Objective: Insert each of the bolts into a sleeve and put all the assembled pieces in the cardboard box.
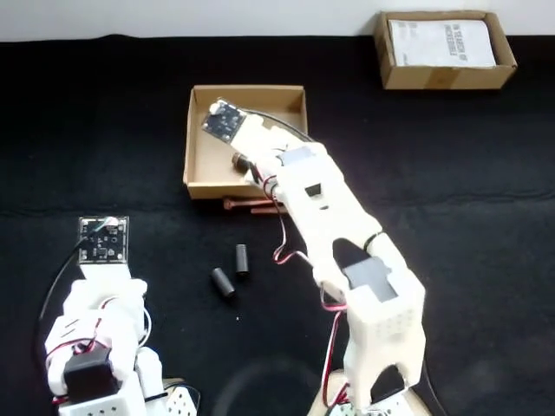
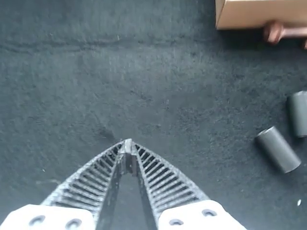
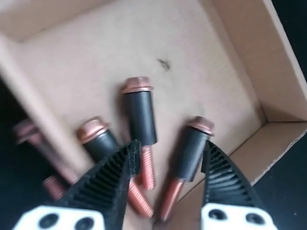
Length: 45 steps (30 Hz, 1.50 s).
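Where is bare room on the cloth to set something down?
Bare black cloth lies right of the white right arm, below the far cardboard box holding paper. Crowded: loose copper bolts and two dark cylindrical sleeves before the open cardboard box.

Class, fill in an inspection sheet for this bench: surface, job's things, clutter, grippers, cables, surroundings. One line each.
Surface: black cloth covers the table, lightly creased.
Job's things: three sleeved bolts lie in the cardboard box; two loose sleeves lie on the cloth; bare bolts lie just outside the box's near wall.
Clutter: a second box at the far corner, with a printed sheet inside.
Grippers: right gripper open, above the sleeved bolts; left gripper shut, over bare cloth.
Cables: red, white and black wires run along both arms.
Surroundings: pale wall behind the table.
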Each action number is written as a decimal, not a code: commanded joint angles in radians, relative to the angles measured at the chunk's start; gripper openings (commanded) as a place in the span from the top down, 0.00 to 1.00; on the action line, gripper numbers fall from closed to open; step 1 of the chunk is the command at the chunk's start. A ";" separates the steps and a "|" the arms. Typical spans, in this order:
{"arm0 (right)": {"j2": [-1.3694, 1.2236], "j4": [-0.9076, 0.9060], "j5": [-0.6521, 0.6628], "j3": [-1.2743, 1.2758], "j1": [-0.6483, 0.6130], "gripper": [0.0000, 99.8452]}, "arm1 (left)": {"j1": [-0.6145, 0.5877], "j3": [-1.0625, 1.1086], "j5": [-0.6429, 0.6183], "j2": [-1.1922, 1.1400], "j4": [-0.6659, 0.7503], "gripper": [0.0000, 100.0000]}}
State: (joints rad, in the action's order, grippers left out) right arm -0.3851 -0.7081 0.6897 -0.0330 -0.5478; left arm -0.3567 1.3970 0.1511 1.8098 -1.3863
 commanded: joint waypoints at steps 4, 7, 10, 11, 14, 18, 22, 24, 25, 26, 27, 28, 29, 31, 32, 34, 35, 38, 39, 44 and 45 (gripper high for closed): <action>0.298 -0.364 -0.288 -0.028 -0.077 0.82 | -0.007 0.101 -0.002 0.007 0.040 0.99; 0.392 -0.535 -0.519 -0.028 -0.110 0.82 | -0.007 0.114 -0.002 0.007 0.046 0.99; 0.463 -0.659 -0.723 -0.022 -0.130 0.82 | -0.005 0.120 -0.002 0.007 0.046 0.99; 0.478 -0.694 -0.789 -0.019 -0.134 0.82 | -0.004 0.120 -0.002 0.007 0.046 0.99; 0.487 -0.809 -0.988 0.019 -0.177 0.82 | -0.004 0.136 -0.002 0.007 0.046 0.99; 0.486 -0.797 -1.071 0.165 -0.248 0.82 | -0.004 0.202 -0.002 0.007 0.046 0.99; 0.481 -0.674 -1.071 0.262 -0.266 0.82 | -0.007 0.222 -0.002 0.007 0.046 0.99; 0.479 -0.593 -1.074 0.300 -0.266 0.82 | -0.007 0.220 -0.002 0.007 0.046 0.99; 0.479 -0.550 -1.073 0.323 -0.266 0.82 | -0.007 0.222 -0.002 0.007 0.046 0.99; 0.479 -0.507 -1.071 0.346 -0.266 0.82 | -0.007 0.223 -0.002 0.007 0.046 0.99; 0.479 -0.470 -1.071 0.366 -0.266 0.82 | -0.007 0.223 -0.002 0.007 0.046 0.99; 0.479 -0.432 -1.071 0.389 -0.266 0.82 | -0.007 0.223 -0.002 0.007 0.046 0.99; 0.478 -0.397 -1.071 0.412 -0.268 0.82 | -0.007 0.223 -0.002 0.007 0.046 0.99; 0.478 -0.326 -1.071 0.453 -0.268 0.82 | -0.007 0.225 -0.002 0.007 0.046 0.99; 0.478 -0.297 -1.069 0.469 -0.268 0.82 | -0.007 0.225 -0.002 0.007 0.046 0.99; 0.469 -0.257 -1.069 0.487 -0.268 0.82 | -0.007 0.226 -0.002 0.007 0.046 0.99; 0.449 -0.249 -1.069 0.484 -0.274 0.82 | -0.007 0.226 -0.002 0.007 0.046 0.99; 0.354 -0.251 -1.069 0.444 -0.285 0.82 | -0.007 0.226 -0.002 0.007 0.046 0.99; 0.323 -0.252 -1.069 0.424 -0.289 0.82 | -0.007 0.226 -0.002 0.007 0.048 0.99; 0.206 -0.328 -1.069 0.288 -0.325 0.82 | -0.007 0.228 -0.002 0.007 0.048 0.99; 0.186 -0.338 -1.069 0.262 -0.331 0.82 | -0.007 0.228 -0.002 0.007 0.048 0.99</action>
State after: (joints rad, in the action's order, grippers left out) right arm -0.1642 -1.0119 -0.3751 0.3230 -0.8623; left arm -0.3567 1.6256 0.1465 1.8159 -1.3449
